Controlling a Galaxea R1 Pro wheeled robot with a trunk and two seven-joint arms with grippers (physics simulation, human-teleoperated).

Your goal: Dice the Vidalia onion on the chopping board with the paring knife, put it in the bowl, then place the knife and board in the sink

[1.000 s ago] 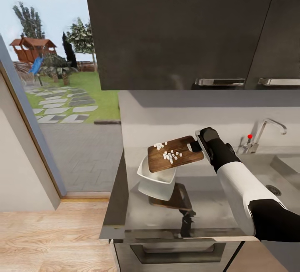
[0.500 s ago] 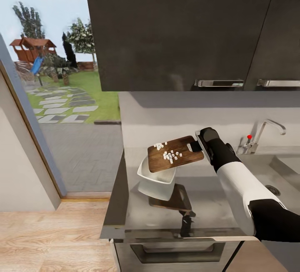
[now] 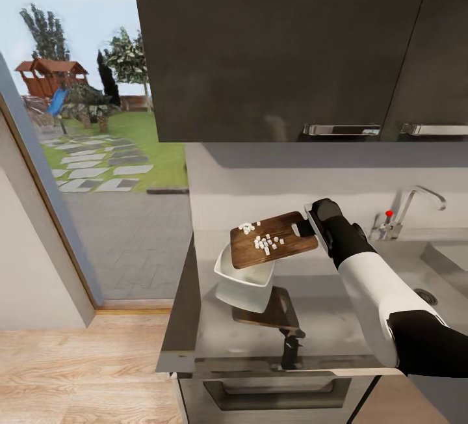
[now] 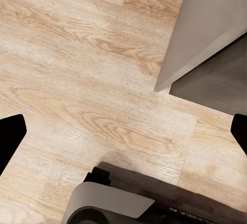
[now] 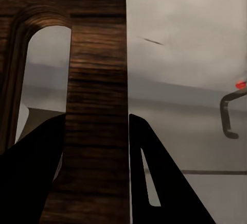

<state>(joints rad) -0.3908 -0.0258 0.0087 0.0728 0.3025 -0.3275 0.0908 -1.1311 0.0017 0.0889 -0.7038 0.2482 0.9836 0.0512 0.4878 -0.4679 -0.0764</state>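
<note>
— Which step is in hand?
— Tipping the diced onion (image 3: 262,240) into the bowl (image 3: 242,281). The right gripper (image 3: 313,225) has its jaws clamped on the handle end of the chopping board (image 3: 273,240), held above the bowl at the bench's (image 3: 325,320) left end.
— And next?
— Probably a steeper tilt; the pieces sit on the board. The left gripper (image 4: 123,131) hangs open over the floor (image 4: 77,54).

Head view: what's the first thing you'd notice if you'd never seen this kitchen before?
The wooden board held up in the air over the white bowl, with little white onion bits still sitting on it. The right hand grips the board's handle end above the shiny grey countertop. To the left, a big opening shows a sunny garden with a playhouse.
</note>
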